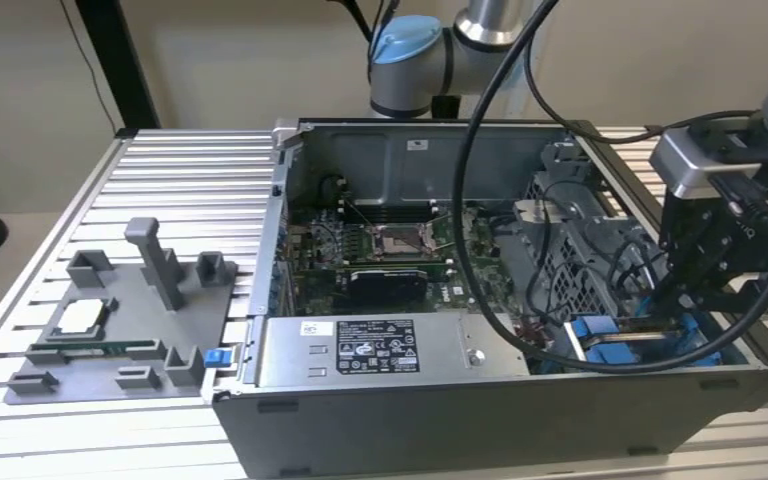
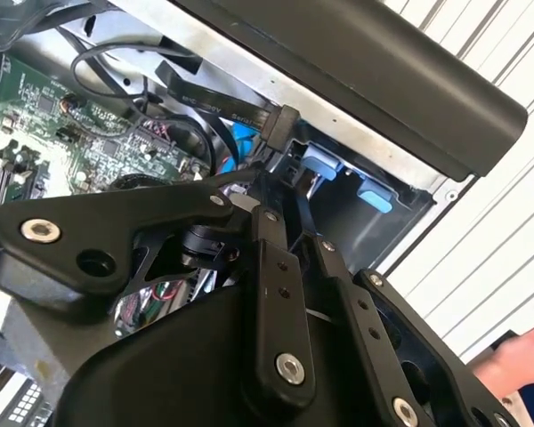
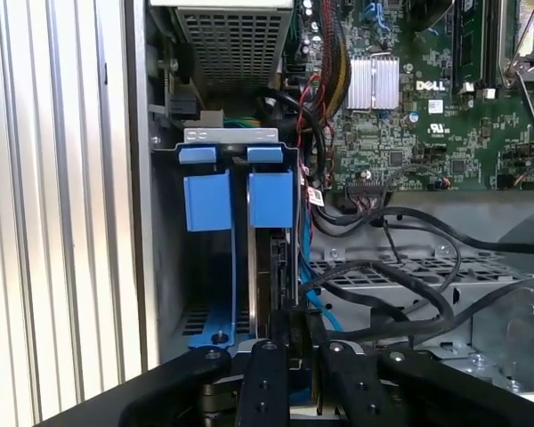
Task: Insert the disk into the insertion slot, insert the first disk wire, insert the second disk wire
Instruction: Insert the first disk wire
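Open computer case (image 1: 491, 425) stands on the slatted metal table (image 1: 184, 180), toward the exterior view's right. A grey fixture plate (image 1: 104, 345) lies on the table near the edge at the exterior view's left.

The hand (image 1: 688, 305) reaches down into the case at its near corner on the exterior view's right, beside the grey power supply box (image 1: 357, 350).

In the first wrist view the insertion slot (image 3: 231, 135), a grey bay with blue tabs, sits against the case side wall. The disk (image 3: 269, 267) stands edge-on inside it, under the tab nearer the motherboard (image 3: 427, 116), with the hand (image 3: 291, 316) directly at its exposed end. The perforated cage (image 3: 409, 277) lies just beside the slot, with black cables draped over it.

In the second wrist view the hand (image 2: 289, 209) is at the end connector of a flat black disk wire (image 2: 222, 100). The connector sits at the blue-framed end of the bay.

Whether the hand is clenched or released cannot be told.
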`<state>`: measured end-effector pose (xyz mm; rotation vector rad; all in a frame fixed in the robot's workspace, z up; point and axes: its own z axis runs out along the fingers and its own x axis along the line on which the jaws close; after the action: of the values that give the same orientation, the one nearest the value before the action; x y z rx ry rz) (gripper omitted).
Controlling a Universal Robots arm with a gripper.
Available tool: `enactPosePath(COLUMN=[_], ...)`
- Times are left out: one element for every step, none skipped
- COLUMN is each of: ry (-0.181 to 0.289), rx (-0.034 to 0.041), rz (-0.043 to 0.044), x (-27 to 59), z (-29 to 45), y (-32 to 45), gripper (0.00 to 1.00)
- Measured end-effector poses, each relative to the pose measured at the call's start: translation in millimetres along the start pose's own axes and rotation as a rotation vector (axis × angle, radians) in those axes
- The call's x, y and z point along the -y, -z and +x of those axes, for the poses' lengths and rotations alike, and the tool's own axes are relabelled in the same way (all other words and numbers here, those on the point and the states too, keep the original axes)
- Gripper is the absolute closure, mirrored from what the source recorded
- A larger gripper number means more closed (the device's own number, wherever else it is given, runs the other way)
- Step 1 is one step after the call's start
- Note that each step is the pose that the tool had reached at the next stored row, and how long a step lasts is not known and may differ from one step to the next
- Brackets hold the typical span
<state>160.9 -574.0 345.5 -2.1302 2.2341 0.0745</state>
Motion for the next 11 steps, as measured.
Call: enactPosePath(ry=[-0.002,-0.005,-0.009,-0.012,-0.015,-0.017,-0.019,-0.021,-0.022,-0.022,-0.022], rx=[0.0,0.0001,0.0,0.0001,0.0001,0.0001,-0.0002,-0.0001,-0.0001,0.0,0.0], rz=[0.0001,0.0003,0.0006,0.0008,0.001,0.0012,0.0013,0.0015,0.0015,0.0016,0.0016], x=[-0.2,-0.8,-1.8,-2.7,-3.3,-3.6,-3.6,-3.6,-3.6,-3.7,-3.7], z=[0.9,1.2,1.2,1.4,1.5,1.5,1.8,1.9,1.9,2.0,2.0], y=[0.1,0.0,0.0,-0.4,-0.8,-1.0,-1.0,-1.2,-1.6,-1.9,-2.3], gripper=[1.0,1.0,1.0,1.0,1.0,1.0,1.0,1.0,1.0,1.0,1.0])
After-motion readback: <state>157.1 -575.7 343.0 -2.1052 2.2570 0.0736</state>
